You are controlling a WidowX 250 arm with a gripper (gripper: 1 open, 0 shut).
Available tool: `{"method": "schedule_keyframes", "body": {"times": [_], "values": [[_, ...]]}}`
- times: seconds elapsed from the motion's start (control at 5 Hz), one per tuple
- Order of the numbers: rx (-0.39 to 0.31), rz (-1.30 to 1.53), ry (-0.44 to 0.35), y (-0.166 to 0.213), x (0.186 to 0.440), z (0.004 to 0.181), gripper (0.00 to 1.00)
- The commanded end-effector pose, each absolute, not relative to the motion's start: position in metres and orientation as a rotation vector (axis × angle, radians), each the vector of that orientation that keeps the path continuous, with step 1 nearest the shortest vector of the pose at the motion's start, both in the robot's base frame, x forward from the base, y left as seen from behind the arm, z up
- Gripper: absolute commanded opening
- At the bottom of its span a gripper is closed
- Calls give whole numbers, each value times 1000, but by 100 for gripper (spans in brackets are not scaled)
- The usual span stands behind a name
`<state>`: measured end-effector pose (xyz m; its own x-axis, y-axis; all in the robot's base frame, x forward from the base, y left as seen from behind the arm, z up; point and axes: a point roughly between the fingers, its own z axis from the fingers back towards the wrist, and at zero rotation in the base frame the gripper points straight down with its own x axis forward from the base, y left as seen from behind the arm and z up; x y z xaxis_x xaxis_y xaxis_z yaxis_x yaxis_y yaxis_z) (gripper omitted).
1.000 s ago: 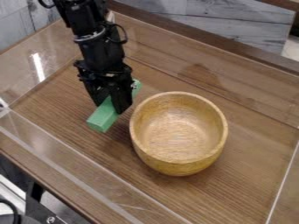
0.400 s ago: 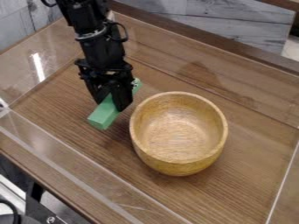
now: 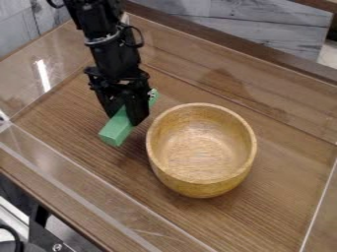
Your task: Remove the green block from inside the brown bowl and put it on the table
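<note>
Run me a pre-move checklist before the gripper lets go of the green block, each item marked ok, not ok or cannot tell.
1. Green block out of the brown bowl: ok, it is beside the bowl, on the side toward the gripper.
2. Brown bowl upright on the table: ok.
3. Block held by the gripper: ok, the fingers are closed on it.
4. Block resting flat on the table: cannot tell, its underside is hidden in this view.
5. Table surface under the block, not the bowl's rim: ok.
6. Fingers free of the block for withdrawal: not ok, they are around its upper part.
</note>
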<state>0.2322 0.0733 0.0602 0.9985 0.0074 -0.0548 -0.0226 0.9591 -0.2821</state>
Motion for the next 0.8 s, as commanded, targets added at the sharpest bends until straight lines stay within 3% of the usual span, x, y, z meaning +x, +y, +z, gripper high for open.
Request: {"method": "schedule_keyframes", "body": {"times": [0.0,0.6], "values": [[-263,21,9,82,242,71,0],[-268,26,23,85,244,70,0]]}}
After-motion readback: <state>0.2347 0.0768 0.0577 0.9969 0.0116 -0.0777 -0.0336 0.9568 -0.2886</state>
